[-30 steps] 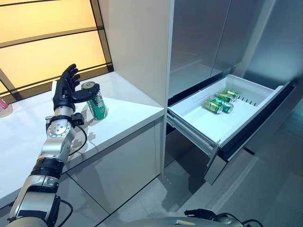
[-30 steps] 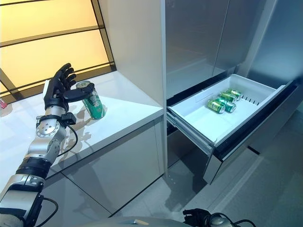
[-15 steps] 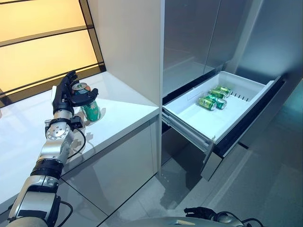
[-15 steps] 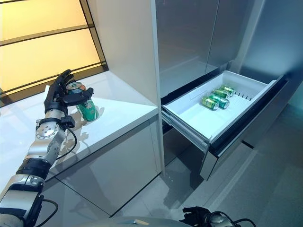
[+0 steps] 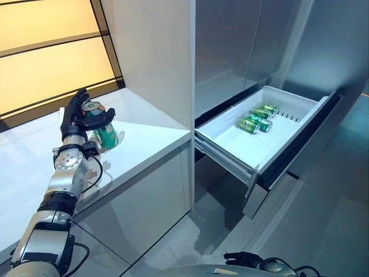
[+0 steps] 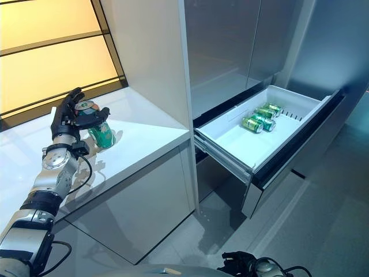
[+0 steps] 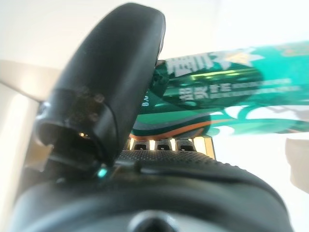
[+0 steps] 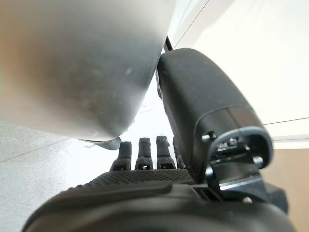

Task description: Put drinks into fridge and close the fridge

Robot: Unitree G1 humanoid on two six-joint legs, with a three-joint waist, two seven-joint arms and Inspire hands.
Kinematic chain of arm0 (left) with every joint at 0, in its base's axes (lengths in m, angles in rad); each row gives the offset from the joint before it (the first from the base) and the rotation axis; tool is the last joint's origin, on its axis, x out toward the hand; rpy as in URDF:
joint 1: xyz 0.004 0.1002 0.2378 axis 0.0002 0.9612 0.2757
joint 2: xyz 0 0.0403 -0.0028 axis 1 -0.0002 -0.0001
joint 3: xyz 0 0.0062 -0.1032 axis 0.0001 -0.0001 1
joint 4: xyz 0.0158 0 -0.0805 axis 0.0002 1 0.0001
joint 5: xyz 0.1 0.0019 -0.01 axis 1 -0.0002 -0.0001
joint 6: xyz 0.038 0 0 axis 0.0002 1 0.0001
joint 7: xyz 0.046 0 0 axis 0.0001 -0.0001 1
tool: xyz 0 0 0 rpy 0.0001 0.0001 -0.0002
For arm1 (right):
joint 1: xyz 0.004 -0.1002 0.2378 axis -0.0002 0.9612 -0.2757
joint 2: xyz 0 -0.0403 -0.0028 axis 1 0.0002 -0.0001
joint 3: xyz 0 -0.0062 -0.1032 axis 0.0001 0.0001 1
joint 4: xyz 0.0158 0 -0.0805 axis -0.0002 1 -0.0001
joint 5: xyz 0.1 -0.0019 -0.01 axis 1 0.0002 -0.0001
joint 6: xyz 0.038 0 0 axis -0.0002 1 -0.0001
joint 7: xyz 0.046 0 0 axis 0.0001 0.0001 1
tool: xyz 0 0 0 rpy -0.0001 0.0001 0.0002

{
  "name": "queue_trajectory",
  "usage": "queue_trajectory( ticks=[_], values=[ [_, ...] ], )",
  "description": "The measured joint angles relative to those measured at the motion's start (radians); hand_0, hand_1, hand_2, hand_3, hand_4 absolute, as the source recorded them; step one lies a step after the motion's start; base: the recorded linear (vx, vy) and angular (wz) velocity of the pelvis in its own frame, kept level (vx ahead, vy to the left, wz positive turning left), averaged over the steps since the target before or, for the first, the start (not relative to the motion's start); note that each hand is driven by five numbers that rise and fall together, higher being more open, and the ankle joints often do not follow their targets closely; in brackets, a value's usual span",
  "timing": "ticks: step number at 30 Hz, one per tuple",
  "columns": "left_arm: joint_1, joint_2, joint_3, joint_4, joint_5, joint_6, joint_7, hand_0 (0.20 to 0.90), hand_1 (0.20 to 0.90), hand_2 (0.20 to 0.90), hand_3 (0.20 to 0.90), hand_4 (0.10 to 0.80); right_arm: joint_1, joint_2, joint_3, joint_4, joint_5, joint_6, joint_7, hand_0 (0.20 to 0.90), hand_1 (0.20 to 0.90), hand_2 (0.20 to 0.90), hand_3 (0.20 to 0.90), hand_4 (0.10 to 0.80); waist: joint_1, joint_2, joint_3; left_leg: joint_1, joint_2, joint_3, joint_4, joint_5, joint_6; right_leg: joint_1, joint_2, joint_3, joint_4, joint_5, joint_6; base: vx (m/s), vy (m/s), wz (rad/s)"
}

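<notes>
A green can point(image 5: 107, 136) stands on the white counter point(image 5: 151, 131) beside the fridge. My left hand point(image 5: 75, 115) is at the can's top, thumb across its front and fingers behind it, open round it. The left wrist view shows the thumb point(image 7: 113, 82) lying against the can point(image 7: 231, 82). The fridge's white drawer point(image 5: 230, 157) is pulled out and open, with green cans point(image 5: 253, 119) lying at its back. My right hand point(image 8: 203, 111) hangs low and idle near the floor, fingers relaxed and holding nothing.
A tall white panel point(image 5: 155, 52) stands between the counter and the steel fridge front point(image 5: 230, 46). The open drawer juts out over the grey floor point(image 5: 323, 231). A lit yellow wall point(image 5: 46, 52) runs behind the counter.
The camera has shifted, so the scene sits further left. My left hand's fingers and thumb have stayed open round the can's top. The right hand has not moved.
</notes>
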Motion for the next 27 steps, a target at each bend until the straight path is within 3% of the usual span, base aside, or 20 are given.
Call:
queue_trajectory(
  ticks=[1,4,5,7,8,27],
  values=[
    [0.000,0.000,0.000,0.000,0.000,0.000,0.000,0.900,0.900,0.900,0.900,0.800,0.000,0.000,0.000,0.000,0.000,0.000,0.000,0.900,0.900,0.900,0.900,0.800,0.000,0.000,0.000,0.000,0.000,0.001,0.000,0.000,0.000,0.000,0.000,0.001,0.000,0.000,0.000,0.000,0.000,0.00],
    [0.000,0.000,0.000,0.000,-0.002,-0.001,-0.002,0.716,0.716,0.716,0.686,0.586,-0.001,0.000,0.000,0.001,0.000,0.000,0.001,0.900,0.900,0.900,0.900,0.800,0.000,-0.001,0.000,0.001,0.000,0.002,0.000,0.000,0.000,0.000,0.000,0.004,0.000,0.000,0.000,0.000,0.000,0.00],
    [0.000,0.000,0.000,0.000,-0.004,-0.002,-0.003,0.524,0.524,0.524,0.461,0.361,-0.001,0.000,0.000,0.002,0.000,0.000,0.001,0.900,0.900,0.900,0.900,0.800,0.000,-0.001,0.000,0.001,0.000,0.003,0.000,0.000,0.000,0.000,0.000,0.004,0.000,0.000,0.000,0.000,0.000,0.00],
    [0.000,0.000,0.000,0.000,-0.018,-0.014,-0.005,0.326,0.326,0.326,0.230,0.130,-0.002,0.001,0.000,0.002,0.000,-0.001,0.001,0.900,0.900,0.900,0.900,0.800,0.000,-0.002,0.001,0.001,0.000,0.004,0.000,0.000,0.000,0.000,0.000,0.005,0.000,0.000,0.000,0.000,0.000,0.00],
    [0.000,0.000,0.000,0.000,-0.020,-0.014,-0.007,0.300,0.300,0.300,0.200,0.100,-0.002,0.001,0.000,0.002,0.000,-0.001,0.001,0.900,0.900,0.900,0.900,0.800,0.000,-0.002,0.001,0.001,0.000,0.005,0.000,-0.001,0.000,-0.001,0.000,0.006,0.000,0.000,0.000,0.000,0.000,0.00],
    [0.000,0.000,0.000,0.005,-0.038,-0.026,-0.037,0.300,0.300,0.300,0.200,0.100,-0.003,0.001,-0.001,0.007,-0.018,-0.019,0.004,0.900,0.900,0.900,0.900,0.800,0.000,-0.006,0.004,0.001,0.000,0.007,0.000,-0.001,0.000,-0.004,0.000,0.011,0.000,0.000,0.000,0.000,0.000,0.00]
  ],
)
